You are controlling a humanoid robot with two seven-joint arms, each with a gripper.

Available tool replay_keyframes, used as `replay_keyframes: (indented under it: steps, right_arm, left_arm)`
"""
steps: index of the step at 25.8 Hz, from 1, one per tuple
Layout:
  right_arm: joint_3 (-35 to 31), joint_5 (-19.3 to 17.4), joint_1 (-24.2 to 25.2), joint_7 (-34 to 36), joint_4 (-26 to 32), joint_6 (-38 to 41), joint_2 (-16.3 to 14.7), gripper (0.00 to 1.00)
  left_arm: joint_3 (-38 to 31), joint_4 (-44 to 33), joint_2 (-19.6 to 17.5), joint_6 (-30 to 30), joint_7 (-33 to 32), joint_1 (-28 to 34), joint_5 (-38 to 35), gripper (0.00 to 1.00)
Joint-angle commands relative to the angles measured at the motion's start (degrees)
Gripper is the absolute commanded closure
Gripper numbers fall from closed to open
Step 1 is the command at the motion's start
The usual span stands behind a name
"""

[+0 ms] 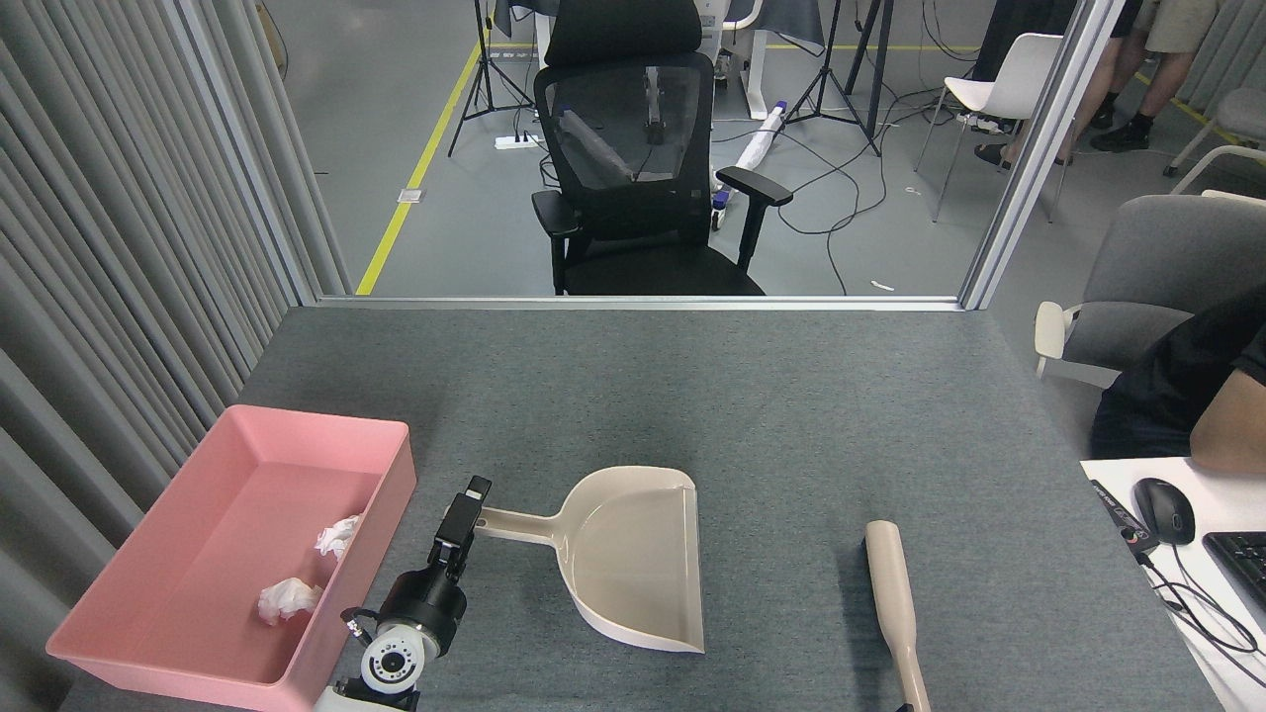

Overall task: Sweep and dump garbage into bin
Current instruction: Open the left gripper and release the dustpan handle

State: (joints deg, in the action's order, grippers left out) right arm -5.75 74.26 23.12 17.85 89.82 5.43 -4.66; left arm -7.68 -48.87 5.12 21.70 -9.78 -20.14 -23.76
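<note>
With both crumpled white tissue-paper balls [290, 598] already lying in the shallow pink plastic tray [389, 494], the left pincer [465, 516], now open at the empty beige dustpan's handle [517, 525], has laid it on the grey tabletop [791, 415] and let go.

Grey felt worktop [791, 396] bearing pink bin [381, 475] at left, beige dustpan [633, 564] centre, beige brush handle [895, 603] at right.

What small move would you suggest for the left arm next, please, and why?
Probably draw the open left pincer back from the dustpan: it lies empty on the table, and both tissue balls already sit in the bin.
</note>
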Motion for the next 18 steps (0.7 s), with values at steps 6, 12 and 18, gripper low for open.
replay_keyframes:
  steps: [6,12,18]
  right_arm:
    - [0.2,0.0,0.0,0.0,0.0,0.0,0.2,0.01]
    - [0.3,0.0,-0.1,-0.1,0.0,0.1,0.1,0.01]
    - [0.3,0.0,-0.2,-0.1,0.3,0.2,-0.1,0.01]
  left_arm:
    - [0.0,-2.0,-1.6,-1.2,-0.6,2.6,-0.9,0.03]
    - [-0.1,-9.1,-3.1,-1.3,-1.3,9.2,-0.1,0.03]
    - [-0.1,-17.5,-3.4,-1.3,-3.2,15.7,0.0,0.03]
